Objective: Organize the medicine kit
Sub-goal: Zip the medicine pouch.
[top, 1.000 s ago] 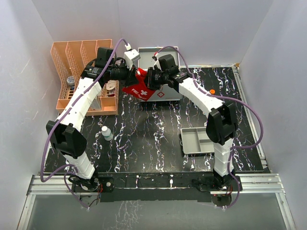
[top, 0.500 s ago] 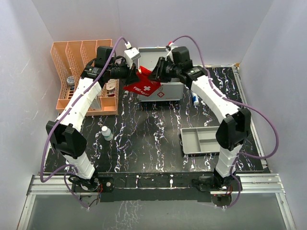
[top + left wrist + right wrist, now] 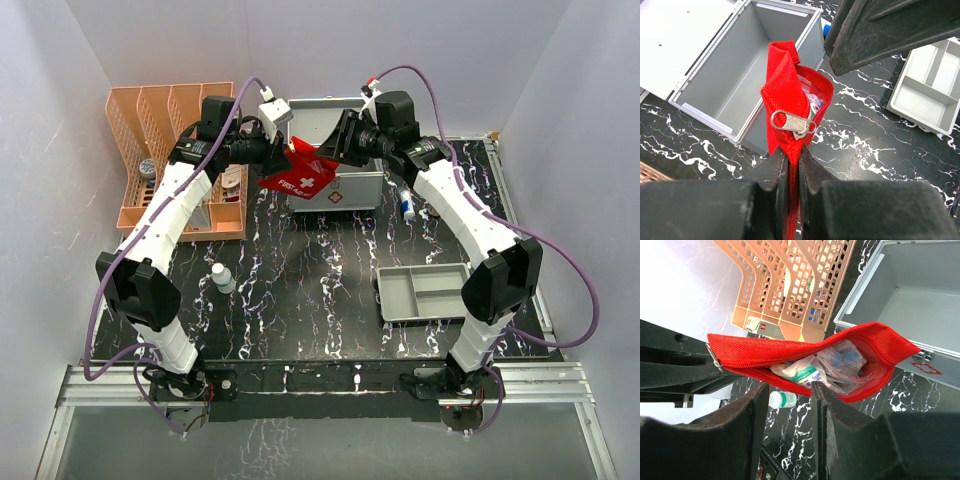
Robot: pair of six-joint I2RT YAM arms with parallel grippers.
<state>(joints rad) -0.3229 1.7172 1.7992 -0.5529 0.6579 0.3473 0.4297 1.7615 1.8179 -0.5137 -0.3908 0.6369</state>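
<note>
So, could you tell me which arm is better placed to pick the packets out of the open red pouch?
Right, I think. The left claw is shut on the red pouch at its zip end, holding it up; the right claw is open at the pouch's mouth, where the packets show.

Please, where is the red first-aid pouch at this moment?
In the top view the red pouch hangs over the table's far middle, clamped in the left end effector, near the open medicine kit's front left corner.
</note>
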